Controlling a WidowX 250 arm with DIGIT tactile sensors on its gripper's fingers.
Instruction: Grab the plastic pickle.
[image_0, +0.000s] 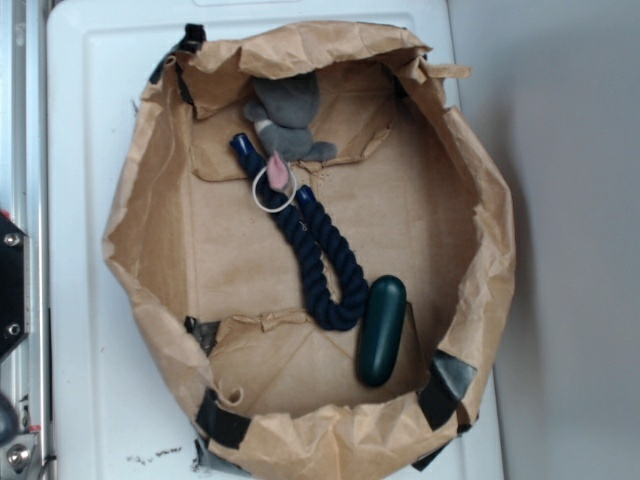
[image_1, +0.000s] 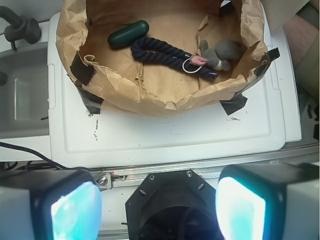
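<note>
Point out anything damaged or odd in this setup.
The paper bag serving as a bin is crumpled, torn along its rim and patched with black tape. Its contents look intact.

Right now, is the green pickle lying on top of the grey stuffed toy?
No, the plastic pickle lies by the rope's looped end, far from the grey plush toy across the paper bag.

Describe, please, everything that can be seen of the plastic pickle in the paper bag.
The plastic pickle is a smooth, glossy, dark green capsule with rounded ends, looking like hard plastic, with no visible damage. It lies flat on the floor of the brown paper bag, near one corner, beside the bent end of the dark blue rope; whether the two touch cannot be told. In the wrist view it lies far from the open pincer, which holds nothing.
</note>
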